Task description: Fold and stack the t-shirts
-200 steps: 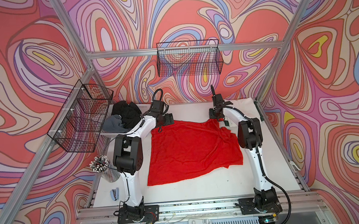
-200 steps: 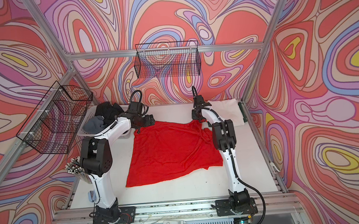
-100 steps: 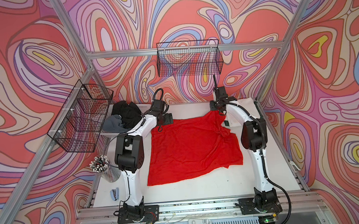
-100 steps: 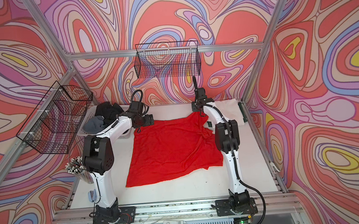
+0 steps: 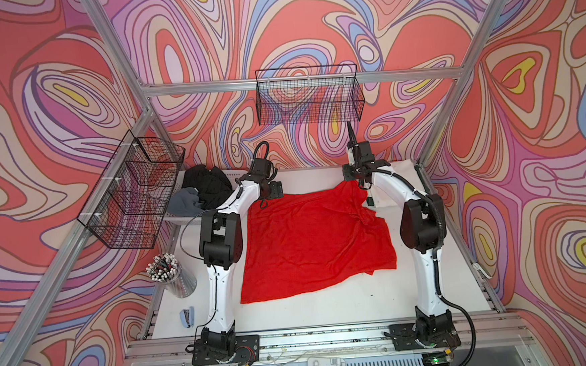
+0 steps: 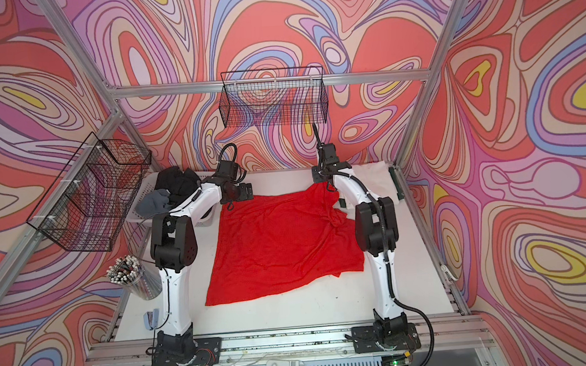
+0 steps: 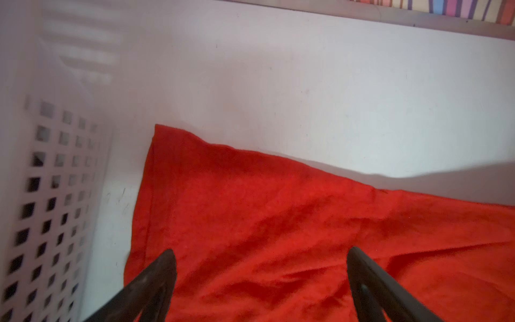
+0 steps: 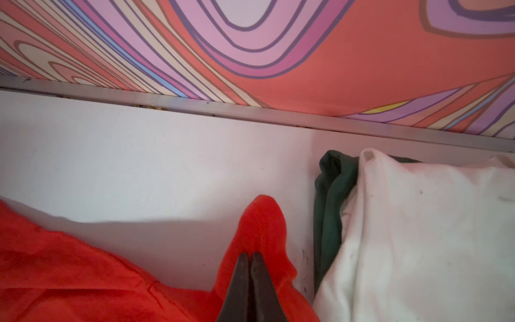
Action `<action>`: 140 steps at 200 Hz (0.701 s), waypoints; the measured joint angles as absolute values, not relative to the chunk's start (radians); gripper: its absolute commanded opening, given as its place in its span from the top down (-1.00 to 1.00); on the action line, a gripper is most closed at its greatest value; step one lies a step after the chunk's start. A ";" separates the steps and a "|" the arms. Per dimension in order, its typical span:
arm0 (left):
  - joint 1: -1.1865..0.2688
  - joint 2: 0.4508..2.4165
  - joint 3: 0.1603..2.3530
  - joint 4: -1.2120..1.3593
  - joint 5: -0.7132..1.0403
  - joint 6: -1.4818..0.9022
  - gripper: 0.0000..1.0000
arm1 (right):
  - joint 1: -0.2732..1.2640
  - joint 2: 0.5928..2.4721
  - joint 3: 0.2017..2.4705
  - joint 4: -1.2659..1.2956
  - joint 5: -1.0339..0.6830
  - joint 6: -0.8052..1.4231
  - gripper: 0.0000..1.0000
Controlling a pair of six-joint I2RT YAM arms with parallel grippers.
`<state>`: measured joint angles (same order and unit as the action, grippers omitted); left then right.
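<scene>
A large red t-shirt lies spread on the white table in both top views. My left gripper hovers open over its far left corner, holding nothing. My right gripper is shut on the shirt's far right corner, which stands up in a peak near the back wall. Just to the right of it lies a folded white t-shirt on a dark green t-shirt. Black and grey t-shirts are heaped at the far left.
A white perforated basket stands close beside the left gripper. Wire baskets hang on the back wall and left wall. A cup of pens and a stapler sit on the table near its left edge.
My right gripper has moved toward the back wall, drawing the red shirt's far right corner up and back. The left gripper has stayed over the far left corner.
</scene>
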<state>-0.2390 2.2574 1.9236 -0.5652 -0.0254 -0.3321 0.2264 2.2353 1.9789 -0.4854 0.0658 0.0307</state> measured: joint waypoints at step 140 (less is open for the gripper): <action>-0.208 2.486 2.146 -0.648 -0.038 -0.358 -0.97 | 0.242 1.864 1.491 -0.208 0.050 0.189 1.00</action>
<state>-0.2077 2.4859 2.1456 -0.6479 -0.0376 -0.3584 0.2420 1.8641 1.4906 -0.2081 0.0502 0.1890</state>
